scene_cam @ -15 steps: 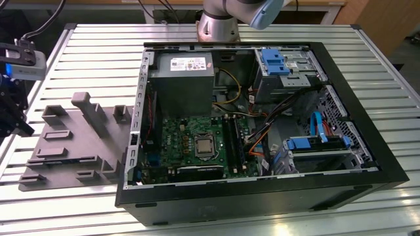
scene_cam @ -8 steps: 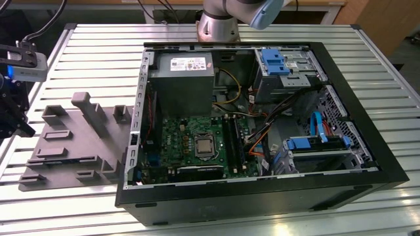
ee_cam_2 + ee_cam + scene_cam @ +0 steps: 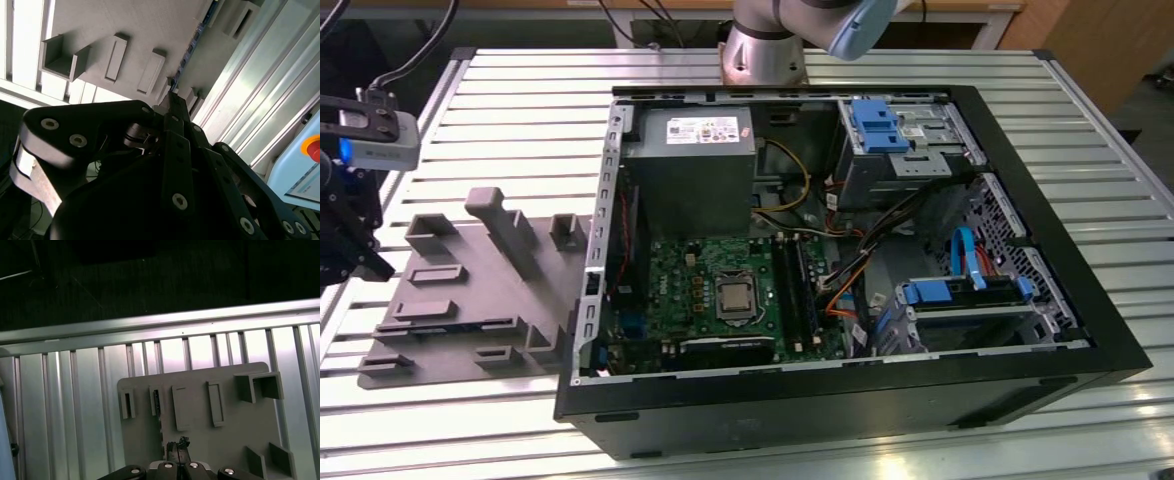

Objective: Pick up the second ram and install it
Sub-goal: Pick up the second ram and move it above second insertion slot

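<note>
The second ram (image 3: 157,403) is a thin dark stick standing on edge in a slot of the grey holder plate (image 3: 200,440). In the second wrist view it shows as a narrow blue-green edge (image 3: 193,46) running across the plate (image 3: 150,25). My gripper (image 3: 172,99) hovers above the plate with its black fingertips pressed together near one end of the ram, nothing visibly between them; they also show in the first wrist view (image 3: 178,447). In the exterior view the wrist's camera block (image 3: 380,140) hangs at the left edge, beside the plate (image 3: 480,300).
An open black computer case (image 3: 854,410) lies on the slatted metal table (image 3: 494,90), to the exterior view's right of the plate. Inside it are the green motherboard (image 3: 707,290) with long black slots (image 3: 795,290), a grey power-supply box (image 3: 687,170) and blue drive brackets (image 3: 881,125).
</note>
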Controlling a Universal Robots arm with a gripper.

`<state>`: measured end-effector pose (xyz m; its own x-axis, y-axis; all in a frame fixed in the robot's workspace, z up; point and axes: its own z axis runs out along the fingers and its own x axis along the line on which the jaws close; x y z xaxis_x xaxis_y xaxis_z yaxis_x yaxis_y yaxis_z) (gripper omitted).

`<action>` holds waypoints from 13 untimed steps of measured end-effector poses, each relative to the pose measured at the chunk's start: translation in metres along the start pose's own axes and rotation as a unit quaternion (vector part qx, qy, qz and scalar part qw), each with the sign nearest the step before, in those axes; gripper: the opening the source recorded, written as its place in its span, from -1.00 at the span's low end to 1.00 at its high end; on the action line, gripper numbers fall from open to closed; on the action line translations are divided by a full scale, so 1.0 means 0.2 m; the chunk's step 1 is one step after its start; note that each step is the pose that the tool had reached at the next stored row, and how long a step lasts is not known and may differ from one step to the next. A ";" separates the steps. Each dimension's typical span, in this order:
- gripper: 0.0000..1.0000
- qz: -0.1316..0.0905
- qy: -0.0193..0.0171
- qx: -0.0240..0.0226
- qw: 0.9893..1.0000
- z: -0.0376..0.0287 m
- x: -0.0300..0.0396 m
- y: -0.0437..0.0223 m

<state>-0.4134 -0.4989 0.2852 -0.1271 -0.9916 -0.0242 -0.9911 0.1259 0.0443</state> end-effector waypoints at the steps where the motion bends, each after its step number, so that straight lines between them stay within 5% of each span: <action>1: -0.79 0.000 0.000 0.000 1.000 0.002 0.000 0.000; 13: -0.79 -0.001 0.000 0.000 1.000 0.022 0.001 -0.001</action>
<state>-0.4134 -0.4989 0.2807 -0.1250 -0.9919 -0.0243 -0.9913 0.1238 0.0442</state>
